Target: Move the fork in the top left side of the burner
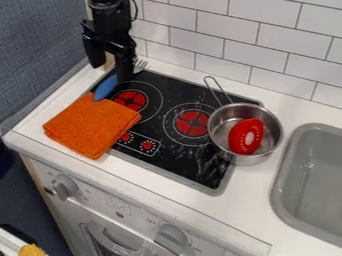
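Up at 11 o'clock on the black stove top, the fork with the blue handle lies by a round red burner, close to the orange cloth. The black gripper is by the fork, its two fingers spread apart. At 3 o'clock, a silver pot holds a red toy.

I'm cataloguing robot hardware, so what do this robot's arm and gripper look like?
The arm is black and blocky, with a thin dark cable curving beside it. The gripper is black too, with two broad, chunky fingers. I can make out no markings.
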You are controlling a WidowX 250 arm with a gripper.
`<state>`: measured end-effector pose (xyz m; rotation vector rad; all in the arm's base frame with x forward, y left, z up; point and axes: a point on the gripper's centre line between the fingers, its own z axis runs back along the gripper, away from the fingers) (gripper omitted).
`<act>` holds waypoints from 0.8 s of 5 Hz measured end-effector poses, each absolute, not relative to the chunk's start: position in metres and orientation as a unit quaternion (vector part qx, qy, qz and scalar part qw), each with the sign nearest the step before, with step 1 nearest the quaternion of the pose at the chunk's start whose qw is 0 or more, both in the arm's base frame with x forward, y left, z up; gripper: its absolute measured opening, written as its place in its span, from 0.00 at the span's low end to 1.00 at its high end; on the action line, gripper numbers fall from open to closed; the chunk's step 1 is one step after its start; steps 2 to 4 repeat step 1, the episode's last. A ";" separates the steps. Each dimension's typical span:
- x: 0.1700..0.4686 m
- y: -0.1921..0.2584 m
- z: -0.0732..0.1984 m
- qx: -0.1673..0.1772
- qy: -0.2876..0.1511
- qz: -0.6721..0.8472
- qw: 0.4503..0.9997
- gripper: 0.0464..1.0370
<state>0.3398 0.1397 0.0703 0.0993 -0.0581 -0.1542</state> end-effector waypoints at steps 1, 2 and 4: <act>0.334 0.136 0.070 0.041 -0.011 -0.068 0.997 0.96; 0.334 0.136 0.070 0.041 -0.011 -0.068 0.997 0.96; 0.334 0.136 0.070 0.041 -0.011 -0.068 0.997 0.96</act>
